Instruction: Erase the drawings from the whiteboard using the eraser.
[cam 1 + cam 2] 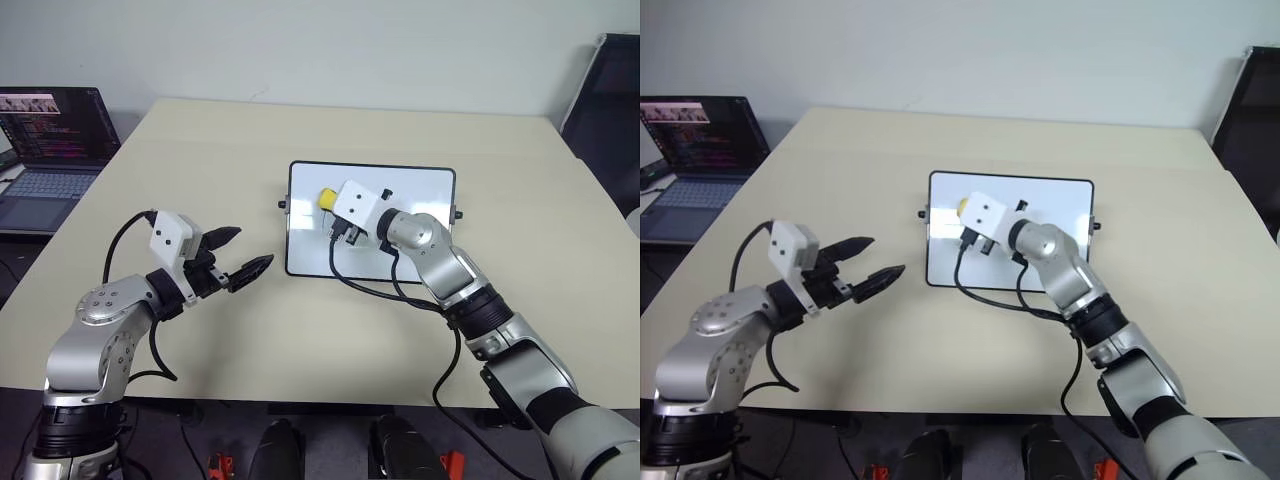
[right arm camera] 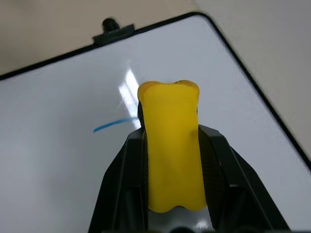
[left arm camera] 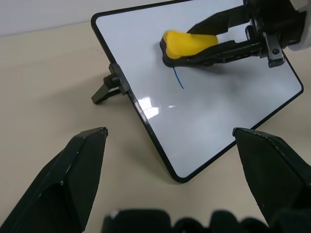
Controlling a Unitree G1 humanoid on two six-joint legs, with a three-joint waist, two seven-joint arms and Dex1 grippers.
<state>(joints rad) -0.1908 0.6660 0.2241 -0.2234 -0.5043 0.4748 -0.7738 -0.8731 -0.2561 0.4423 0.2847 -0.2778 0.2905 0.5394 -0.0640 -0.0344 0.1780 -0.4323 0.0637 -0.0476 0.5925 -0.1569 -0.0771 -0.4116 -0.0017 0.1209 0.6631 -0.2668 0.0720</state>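
Observation:
The whiteboard point(image 1: 400, 180) stands propped up on side legs in the middle of the beige table. My right gripper point(image 3: 214, 41) is shut on the yellow eraser point(image 2: 172, 145), whose dark underside rests on the board's left part. Beside the eraser, one short blue stroke of the drawings point(image 3: 180, 78) remains on the white surface; the same stroke point(image 2: 109, 125) runs out from under the eraser's side. The eraser point(image 1: 327, 200) sticks out past the right wrist's white camera block. My left gripper point(image 1: 240, 258) hovers open over the table to the left of the board, holding nothing.
An open laptop point(image 1: 50, 150) sits at the table's far left edge. A dark flat panel stands at the far right. The board has small black knobs point(image 3: 109, 87) on its short sides. Black cables point(image 1: 380, 290) loop from my right wrist across the board's near edge.

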